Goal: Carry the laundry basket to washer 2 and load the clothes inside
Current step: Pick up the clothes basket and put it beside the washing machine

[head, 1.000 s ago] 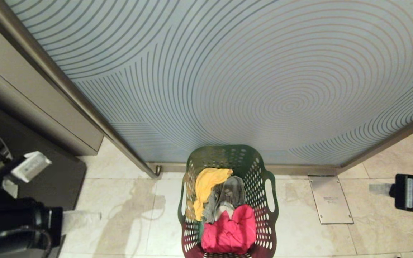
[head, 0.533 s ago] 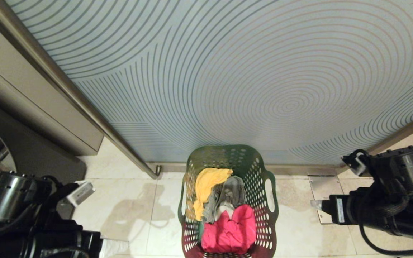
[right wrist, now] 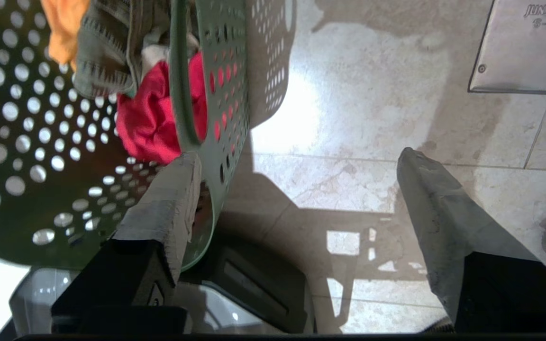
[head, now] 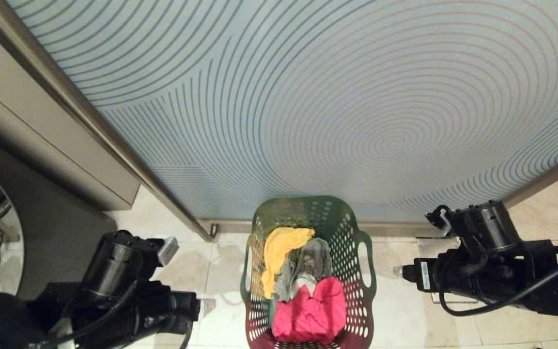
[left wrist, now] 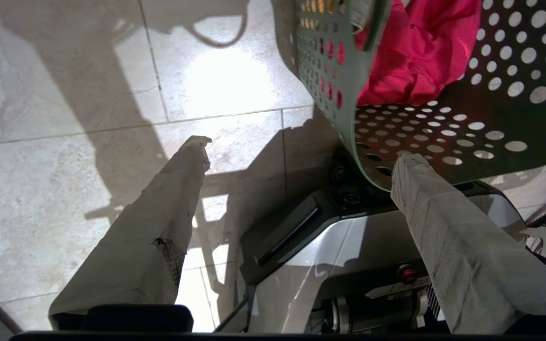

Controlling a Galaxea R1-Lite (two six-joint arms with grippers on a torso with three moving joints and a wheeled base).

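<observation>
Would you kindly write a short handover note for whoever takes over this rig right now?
Left gripper: fingers open, empty, beside the laundry basket's left wall.
Right gripper: fingers open, empty, at its right wall.
The basket stands on the tiled floor before a frosted glass door, holding the yellow, grey and pink-red clothes.
Done: nothing held.
Left: grip the basket, carry it, load the washer.

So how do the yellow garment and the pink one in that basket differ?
The yellow garment lies toward the far end of the basket, draped long and thin; the pink garment sits at the near end, bunched into a broad heap. Both are soft, crumpled, and border the grey garment.
</observation>
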